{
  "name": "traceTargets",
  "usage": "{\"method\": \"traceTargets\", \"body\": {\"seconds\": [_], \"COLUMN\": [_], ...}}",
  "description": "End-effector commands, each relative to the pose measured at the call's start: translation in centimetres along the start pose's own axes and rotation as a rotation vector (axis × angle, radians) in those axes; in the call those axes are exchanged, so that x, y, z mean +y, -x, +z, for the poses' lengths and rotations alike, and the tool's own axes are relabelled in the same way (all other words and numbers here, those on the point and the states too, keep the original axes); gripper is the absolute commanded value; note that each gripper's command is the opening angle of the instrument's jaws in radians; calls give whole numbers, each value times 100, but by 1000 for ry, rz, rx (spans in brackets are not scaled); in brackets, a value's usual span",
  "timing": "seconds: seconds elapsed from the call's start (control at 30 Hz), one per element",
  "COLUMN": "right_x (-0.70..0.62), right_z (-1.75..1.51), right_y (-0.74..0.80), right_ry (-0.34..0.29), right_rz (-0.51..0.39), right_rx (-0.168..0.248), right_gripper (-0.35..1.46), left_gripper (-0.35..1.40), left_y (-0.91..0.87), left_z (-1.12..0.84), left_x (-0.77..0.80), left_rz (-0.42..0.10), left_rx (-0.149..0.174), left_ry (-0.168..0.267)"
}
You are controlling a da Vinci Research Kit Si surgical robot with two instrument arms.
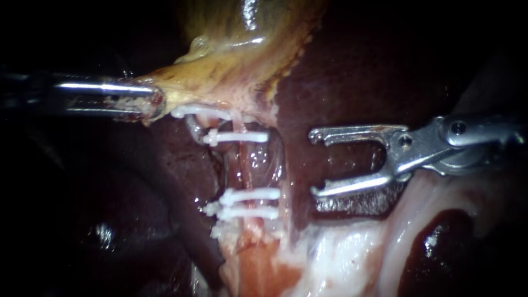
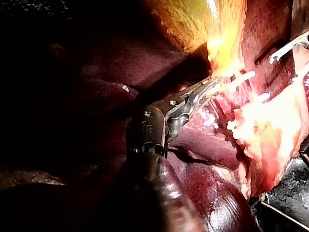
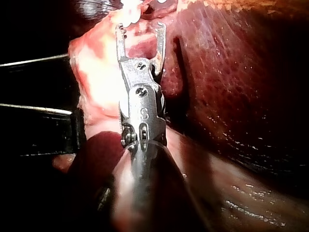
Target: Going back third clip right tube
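The left instrument [image 1: 149, 103] is reaching in along a level line. Its jaws are lying closed on the yellowish lower edge of the gallbladder [image 1: 247, 49], both pressing a fold of that tissue between them. The left wrist view is showing the same bite, with the jaws' tip buried in bright yellow tissue.

Just past that tip and slightly below it, a first white clip [image 1: 201, 110] is sitting close to the jaws. Farther ahead of the left jaws, the right tube [image 1: 246, 165] is running down from the gallbladder as a wet pink strand. Three more white clips are crossing it. An upper clip [image 1: 237, 137] is sitting nearer the gallbladder. A middle clip [image 1: 252, 194] and a lowest clip [image 1: 248, 212] are lying just beside each other. A bare stretch of tube is showing between the upper clip and the middle one.

Beyond the tube, a strip of dark red liver [image 1: 357, 77] is separating the clips from the right instrument [image 1: 314, 163]. Its jaws are standing wide apart and holding nothing, with their tips pointing at the tube but clear of it. The upper jaw is lining up with the upper clip and the lower jaw with the middle clip. Pale whitish tissue [image 1: 341, 258] is spreading under the lower jaw. In the right wrist view the two jaws are forking apart with an empty gap between them.
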Motion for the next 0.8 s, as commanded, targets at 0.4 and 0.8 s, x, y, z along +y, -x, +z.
{"method": "traceTargets", "body": {"seconds": [0.4, 0.8], "right_x": [-2, -3], "right_z": [-1, -2], "right_y": [0, -1], "right_ry": [-5, -6], "right_rz": [0, 0], "right_rx": [0, 0], "right_gripper": [50, 50], "left_gripper": [-35, -35], "left_y": [13, 13], "left_z": [40, 41], "left_x": [-20, -20], "left_rz": [20, 20], "left_rx": [9, 10], "left_ry": [-12, -13]}}
